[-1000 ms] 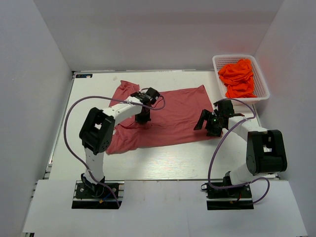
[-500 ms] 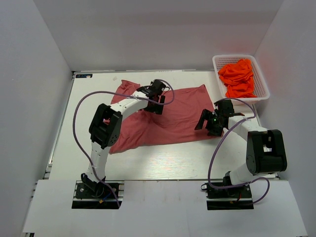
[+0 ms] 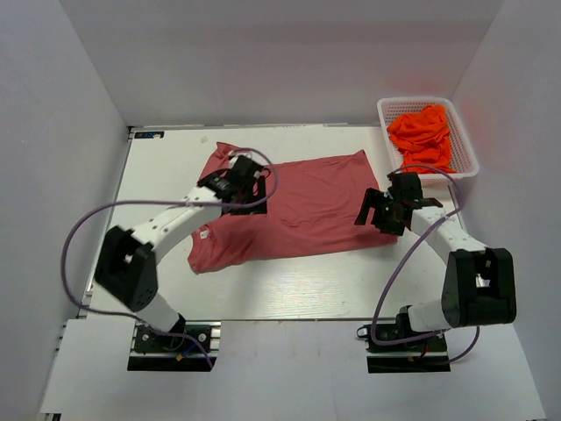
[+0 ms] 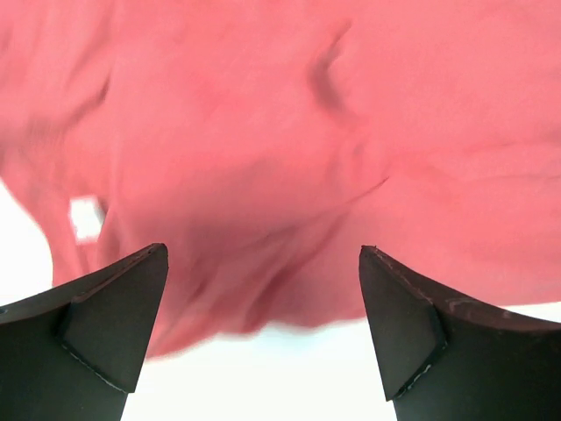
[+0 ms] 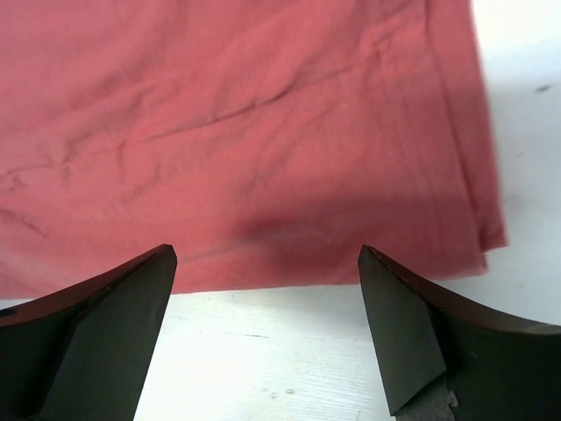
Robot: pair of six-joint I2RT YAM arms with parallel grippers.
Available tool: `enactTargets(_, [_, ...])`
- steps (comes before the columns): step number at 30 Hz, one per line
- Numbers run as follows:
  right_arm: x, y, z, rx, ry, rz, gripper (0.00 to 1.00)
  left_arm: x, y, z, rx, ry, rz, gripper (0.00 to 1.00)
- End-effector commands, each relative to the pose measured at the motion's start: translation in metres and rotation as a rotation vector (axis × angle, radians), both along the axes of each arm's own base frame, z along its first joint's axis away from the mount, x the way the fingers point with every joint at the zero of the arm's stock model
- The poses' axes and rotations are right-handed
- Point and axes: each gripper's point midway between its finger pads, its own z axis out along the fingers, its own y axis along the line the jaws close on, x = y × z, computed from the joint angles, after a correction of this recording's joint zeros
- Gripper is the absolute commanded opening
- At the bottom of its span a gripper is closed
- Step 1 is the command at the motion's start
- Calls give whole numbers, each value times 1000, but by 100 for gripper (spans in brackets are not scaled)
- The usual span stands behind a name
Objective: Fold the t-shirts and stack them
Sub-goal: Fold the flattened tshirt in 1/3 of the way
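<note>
Left claw [image 3: 241,180] hangs spread wide, pinching nothing, with the rose-red t-shirt [image 3: 302,206] directly beneath it and stretching flat to its right across the table [image 3: 289,289]. Right claw [image 3: 386,210], also spread and empty, hovers over the shirt's hem corner. Behind it, the orange t-shirts [image 3: 425,136] sit in a white basket [image 3: 383,112]. For a clean fold, each claw should probably pinch an edge corner, then both lift together, keeping the cloth taut.

Rose-red t-shirt [image 4: 263,132] smeared by blur in the left wrist view and cut by its edges, part hidden under the left arm [image 3: 175,217] from above, orange t-shirts [image 3: 422,136] heaped, number untellable
</note>
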Motion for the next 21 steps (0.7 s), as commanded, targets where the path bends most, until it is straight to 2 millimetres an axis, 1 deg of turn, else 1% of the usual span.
enactTargets(1, [18,-10,17,-58,-77,6,90,-31,30,-29,-31,62,156,100])
enactTargets(2, [19,-10,13,-64,-71,17,90,-34,37,-34,-38,68,185,100])
enactTargets(3, [25,-7,16,-57,-85,27,90,-41,48,-48,-28,86,209,100])
enactTargets(4, [23,-6,4,-56,-38,33,90,-44,48,-54,-35,91,224,100])
enactTargets(5, [29,-4,5,-45,-44,30,90,-40,53,-58,-41,78,252,100])
enactTargets(6, [31,-2,4,-36,-45,28,90,-46,60,-68,-35,94,272,100])
enactTargets(7, [37,-1,-4,-27,-48,23,90,-45,66,-75,-41,101,310,100])
enactTargets(9, [38,0,-9,-18,-33,9,90,-46,72,-80,-45,108,344,100])
enactTargets(10, [38,0,-20,-17,-10,0,90,-51,76,-86,-48,127,360,100])
enactTargets(11, [38,-1,-25,-21,0,-15,90,-58,82,-96,-44,148,371,100])
enactTargets(12, [35,-4,-34,-29,28,-30,90,-61,83,-101,-47,153,381,100])
enactTargets(13, [25,-7,-46,-47,80,-39,90,-67,90,-106,-52,174,400,100])
enactTargets(14, [19,-10,-52,-63,103,-47,90,-78,93,-115,-53,194,409,100])
enactTargets(15, [14,-10,-55,-62,124,-69,90,-84,98,-121,-53,216,428,100])
enactTargets(16, [-4,-12,-65,-64,160,-75,90,-94,102,-127,-56,257,444,100])
enactTargets(17, [-8,-14,-63,-64,154,-94,90,-115,107,-137,-38,319,473,100])
enactTargets(18, [-24,-16,-71,-61,190,-122,90,-126,111,-139,-38,352,504,100])
enactTargets(19, [-34,-17,-67,-54,176,-128,90,-145,112,-145,-41,417,527,100])
enactTargets(20, [-52,-18,-74,-57,216,-146,90,-157,113,-148,-53,464,570,100])
enactTargets(21, [-58,-21,-75,-61,223,-166,90,-170,112,-147,-69,498,582,100])
